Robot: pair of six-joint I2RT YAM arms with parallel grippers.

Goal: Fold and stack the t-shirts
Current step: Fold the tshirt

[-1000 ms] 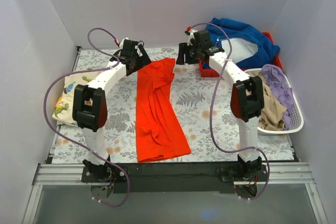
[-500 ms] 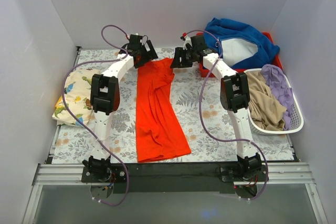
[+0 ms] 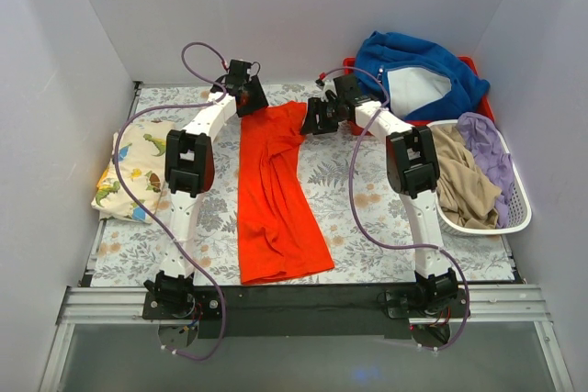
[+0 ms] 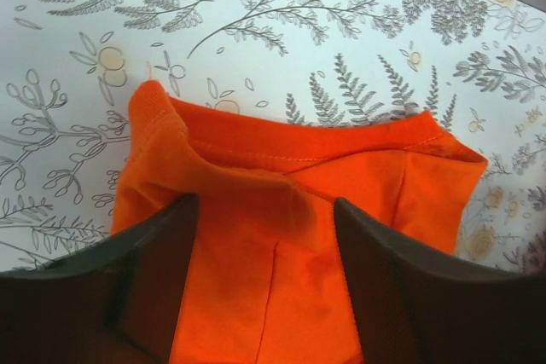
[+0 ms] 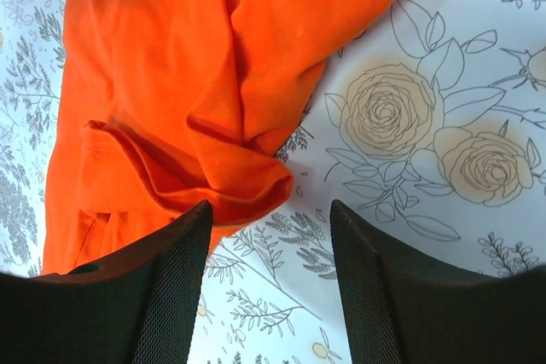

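In the last second both arms have swung in to the top end of the orange-red t-shirt (image 3: 276, 199). The left gripper (image 4: 264, 210) straddles its upper-left corner and the right gripper (image 5: 271, 210) hangs over the bunched upper-right sleeve, each with fingers apart and nothing pinched, likely readying a fold toward the bottom of the frame. The shirt lies centre-frame as a narrow strip, its long axis running top to bottom and slanting slightly right, wider end lowest.

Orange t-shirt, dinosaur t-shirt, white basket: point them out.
orange t-shirt (image 3: 276, 199), top view, middle of the cloth
dinosaur t-shirt (image 3: 138, 158), top view, printed cloth centre
white basket (image 3: 520, 197), top view, right-hand wall
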